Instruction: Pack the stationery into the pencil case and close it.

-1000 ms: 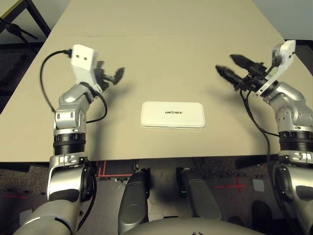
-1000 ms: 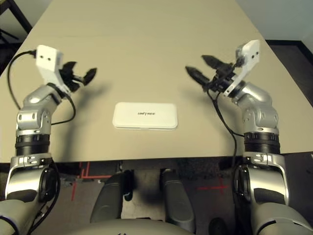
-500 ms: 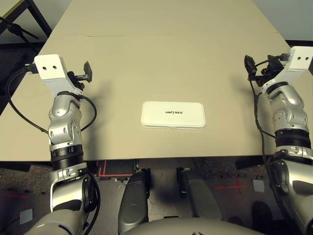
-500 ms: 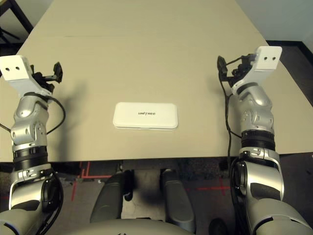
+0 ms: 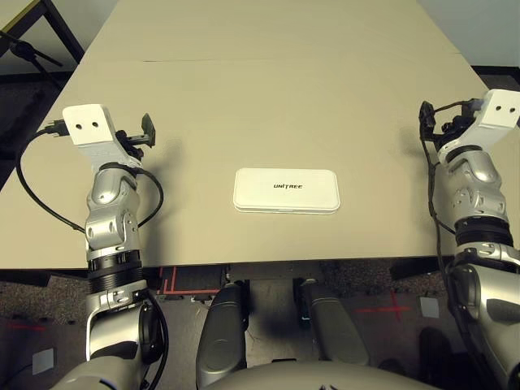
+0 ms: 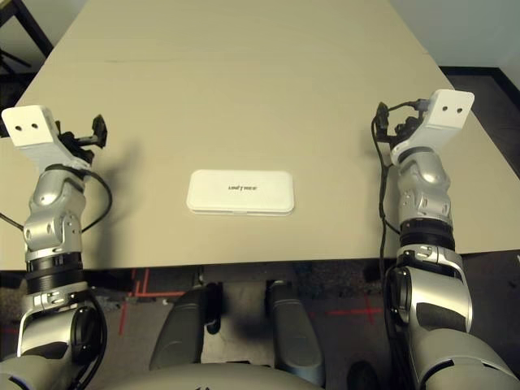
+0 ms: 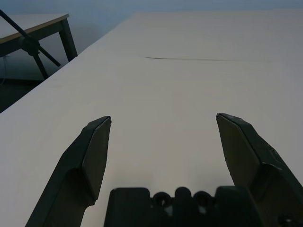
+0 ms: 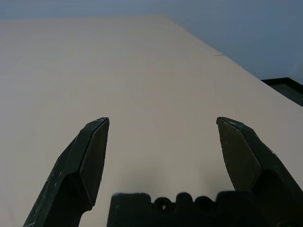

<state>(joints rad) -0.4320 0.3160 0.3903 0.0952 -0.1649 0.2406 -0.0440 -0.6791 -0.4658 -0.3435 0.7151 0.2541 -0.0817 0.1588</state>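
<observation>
The left gripper (image 7: 163, 123) has its two black fingers spread wide with nothing between them, pointing forward over bare table (image 7: 189, 80); the right gripper (image 8: 162, 124) is spread just as wide and equally empty, also facing away across open tabletop. In the head views the left gripper (image 5: 146, 130) sits out near the table's left side and the right gripper (image 5: 429, 122) near its right edge, each well apart from the pencil case (image 5: 287, 190), which lies flat and shut between them, close to the near edge, its "UNITREE" lid up. No marker, green stick or metal block lies loose on the surface, so my reading is that the stationery is already inside the closed case and the task is at or near its end; what the case holds cannot be seen. The arms parked wide with jaws released look like a rest pose that keeps the fingers clear of the lid. There is plenty of free room: the whole far stretch of the table is bare, a faint seam crosses it, and the right arm stands close to the right edge, where the floor drops away.
</observation>
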